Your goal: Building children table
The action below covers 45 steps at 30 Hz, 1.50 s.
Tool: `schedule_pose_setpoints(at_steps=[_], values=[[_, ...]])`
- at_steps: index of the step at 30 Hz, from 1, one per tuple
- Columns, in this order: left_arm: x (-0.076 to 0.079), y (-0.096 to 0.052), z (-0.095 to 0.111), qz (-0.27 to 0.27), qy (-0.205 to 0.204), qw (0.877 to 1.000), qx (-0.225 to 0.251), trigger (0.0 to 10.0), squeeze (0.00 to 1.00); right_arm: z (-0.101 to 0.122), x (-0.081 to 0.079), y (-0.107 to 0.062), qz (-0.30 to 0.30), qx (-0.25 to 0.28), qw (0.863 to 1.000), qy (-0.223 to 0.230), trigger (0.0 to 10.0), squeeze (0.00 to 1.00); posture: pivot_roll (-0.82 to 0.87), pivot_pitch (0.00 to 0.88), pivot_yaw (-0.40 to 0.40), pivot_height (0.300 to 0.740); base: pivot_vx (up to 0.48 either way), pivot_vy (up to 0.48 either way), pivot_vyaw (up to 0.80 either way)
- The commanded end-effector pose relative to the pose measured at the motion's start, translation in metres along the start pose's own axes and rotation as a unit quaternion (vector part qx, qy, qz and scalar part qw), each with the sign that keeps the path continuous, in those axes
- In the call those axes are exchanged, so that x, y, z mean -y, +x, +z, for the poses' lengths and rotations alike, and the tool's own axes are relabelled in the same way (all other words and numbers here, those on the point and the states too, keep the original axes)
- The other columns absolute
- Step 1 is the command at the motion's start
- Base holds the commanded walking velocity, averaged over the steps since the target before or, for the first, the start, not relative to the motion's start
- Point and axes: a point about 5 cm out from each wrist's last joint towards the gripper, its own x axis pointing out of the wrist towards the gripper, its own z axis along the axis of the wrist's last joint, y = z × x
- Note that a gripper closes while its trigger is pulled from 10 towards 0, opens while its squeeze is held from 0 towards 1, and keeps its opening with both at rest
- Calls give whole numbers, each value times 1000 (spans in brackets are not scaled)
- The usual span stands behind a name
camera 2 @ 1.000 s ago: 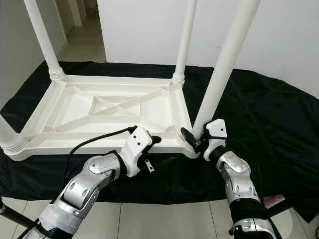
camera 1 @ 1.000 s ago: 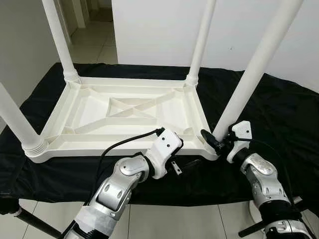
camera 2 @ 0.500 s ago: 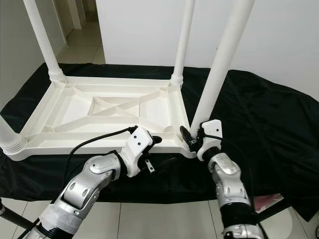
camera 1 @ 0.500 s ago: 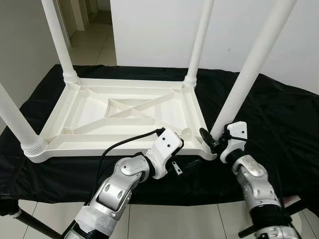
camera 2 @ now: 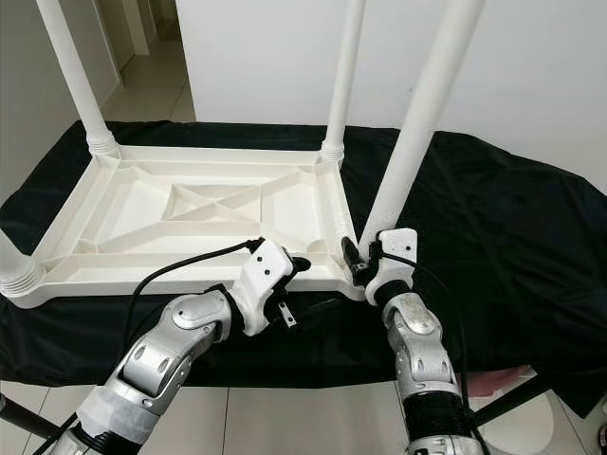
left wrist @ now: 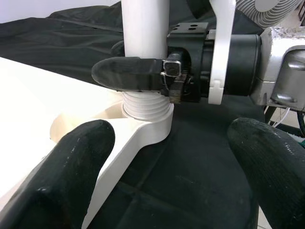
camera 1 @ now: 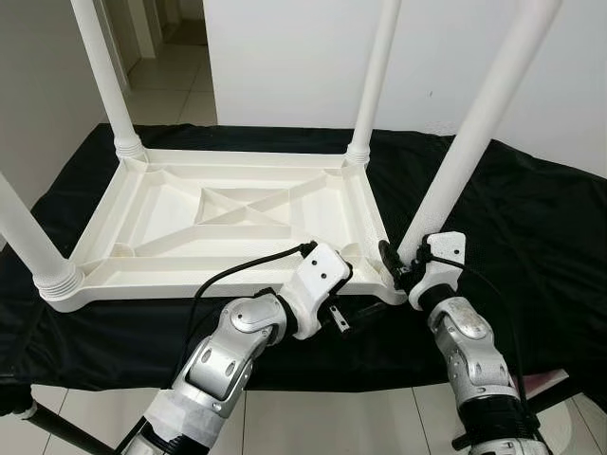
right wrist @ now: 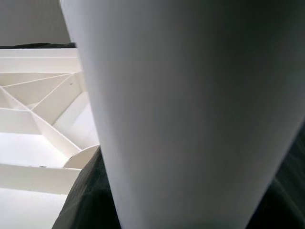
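Right end effector (camera 1: pixel 403 268) is clamped around the base of the near right leg (camera 1: pixel 469 142), its black fingers (left wrist: pixel 131 75) pinching the white tube just above the threaded collar where the leg enters the corner socket. That low grip looks chosen so the leg can be twisted or steadied right at the joint, where a turn would seat the thread best. Left end effector (camera 1: pixel 356 311) sits at the front edge of the table, just beside that same corner, with its two fingers (left wrist: pixel 81 167) spread wide and holding nothing; one of them lies close to the white frame, probably ready to brace it while the other arm works. The upside-down tabletop (camera 1: pixel 228 213) lies flat on the black cloth (camera 1: pixel 531 218) that covers the table, its ribbed underside facing up, which lets the legs be fitted from above. Three other legs already stand in their corners: far left (camera 1: pixel 100 76), far right (camera 1: pixel 375 81) and near left (camera 1: pixel 28 237). By my reading, this last leg is being tightened.
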Motion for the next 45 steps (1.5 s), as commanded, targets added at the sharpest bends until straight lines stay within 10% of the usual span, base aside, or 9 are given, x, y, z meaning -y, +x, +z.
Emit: schedule_pose_setpoints(at_steps=[1, 16, 17, 18, 33, 34, 45], values=[[0, 2, -1, 5, 2, 1000, -4, 10000, 0, -16, -1, -6, -60, -37, 997, 31, 10000, 0, 27, 48, -15, 740, 0, 0, 0], [-2, 4, 0, 11, -1, 1000, -1, 10000, 0, -11, -40, -20, -148, -9, 987, 67, 10000, 0, 19, 53, -25, 740, 0, 0, 0], [-1, 5, 0, 10, -1, 1000, -1, 10000, 0, -9, -37, -20, -153, -5, 986, 69, 10000, 859, 19, 53, -25, 740, 0, 0, 0], [-1, 5, 0, 9, 0, 1000, -1, 10000, 0, -7, -34, -19, -154, -1, 985, 72, 10000, 1000, 16, 55, -22, 740, 0, 0, 0], [-4, 7, 1, 12, 0, 1000, 1, 10000, 0, 4, -11, -16, -38, 21, 999, 26, 10000, 1000, 10, 59, -23, 740, 0, 0, 0], [-4, 7, 1, 13, 0, 1000, 2, 10000, 0, 4, -7, -16, -22, 20, 999, 13, 10000, 82, 10, 59, -23, 740, 0, 0, 0], [-5, 6, 1, 17, 1, 1000, 2, 10000, 0, 7, 6, -11, 130, 16, 990, -48, 10000, 0, 17, 64, -28, 740, 0, 0, 0]])
